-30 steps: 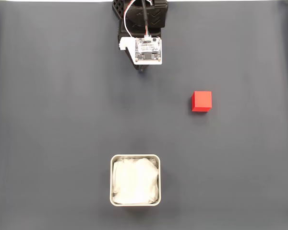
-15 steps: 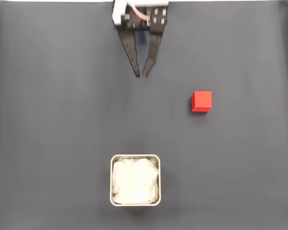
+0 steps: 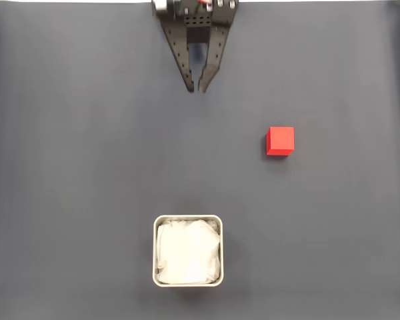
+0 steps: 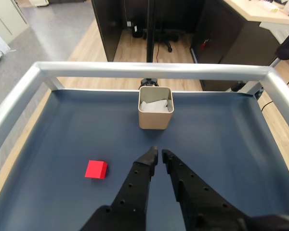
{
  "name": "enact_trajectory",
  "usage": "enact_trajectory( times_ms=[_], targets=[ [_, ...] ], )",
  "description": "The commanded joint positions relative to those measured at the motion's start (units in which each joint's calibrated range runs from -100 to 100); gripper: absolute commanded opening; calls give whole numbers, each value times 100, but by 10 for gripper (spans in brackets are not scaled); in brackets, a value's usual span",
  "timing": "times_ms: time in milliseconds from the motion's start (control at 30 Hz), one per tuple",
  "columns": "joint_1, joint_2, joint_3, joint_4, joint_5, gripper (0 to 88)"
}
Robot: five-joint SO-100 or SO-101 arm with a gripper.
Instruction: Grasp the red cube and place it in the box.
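dark blue-grey mat (image 3: 87,167) is covering the whole work surface, smooth and matte; in the wrist view a silver metal rail (image 4: 154,70) is framing it, with wooden flooring and dark furniture lying beyond.

arm: one. it is reaching in from the top edge of the fixed view, its black gripper (image 3: 195,88) pointing down the picture toward the mat's middle. two perforated black fingers (image 3: 181,57) are tapering to points, the tips sitting nearly together with a thin gap between; nothing is being held. height above the mat is hard to judge, though the tips seem to be hanging clear of it.

red cube (image 3: 280,141): one. plain, matte, sharp-edged, resting flat on the mat, well apart from the gripper, lower and to the right in the fixed view; left of the fingers in the wrist view (image 4: 96,169).

box (image 3: 187,218): one. square, rounded corners, thin pale metallic rim, white crinkled lining inside. it is standing near the bottom centre of the fixed view, well apart from the cube.
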Motion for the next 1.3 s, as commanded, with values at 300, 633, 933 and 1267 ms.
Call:
enact_trajectory(
  times_ms=[300, 633, 933, 1267],
  targets=[
    [-486, 598, -474, 221, 142, 0],
    [-1168, 789, -620, 229, 142, 0],
    [-1849, 797, -556, 229, 161, 2],
    [-2439, 789, -264, 213, 171, 4]
  ],
)
